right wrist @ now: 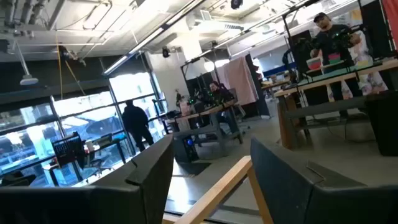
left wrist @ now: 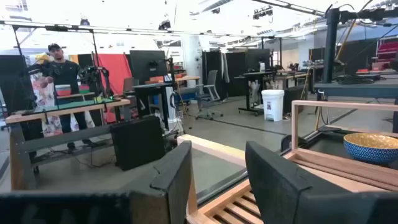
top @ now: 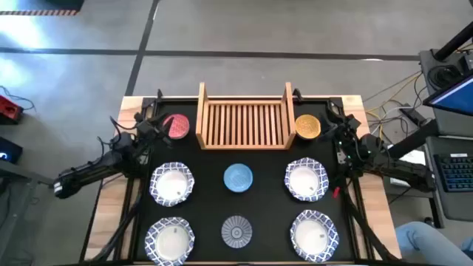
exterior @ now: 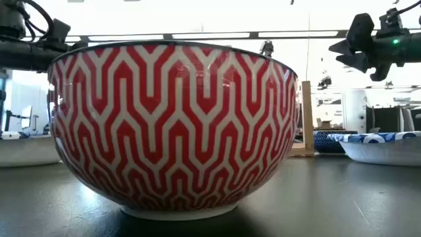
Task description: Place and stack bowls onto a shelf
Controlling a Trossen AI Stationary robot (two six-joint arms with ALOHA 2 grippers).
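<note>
The wooden shelf [top: 244, 122] stands at the table's far middle, its slats bare. The red bowl [top: 177, 125] sits just left of it. The yellow bowl [top: 307, 125] sits just right of it and shows in the left wrist view [left wrist: 373, 147]. The light blue bowl [top: 238, 177] and the grey-blue bowl [top: 236, 230] lie in the middle. Several white blue-rimmed bowls [top: 171, 183] [top: 306, 179] [top: 170, 240] [top: 314, 235] flank them. My left gripper [top: 150, 125] [left wrist: 217, 180] is open beside the red bowl. My right gripper [top: 334, 122] [right wrist: 211, 180] is open beside the yellow bowl.
All the bowls rest on a dark mat [top: 270, 199] framed by the light wooden table edge [top: 111, 199]. Cables run along both arms. People and workbenches show in the room beyond the table in both wrist views.
</note>
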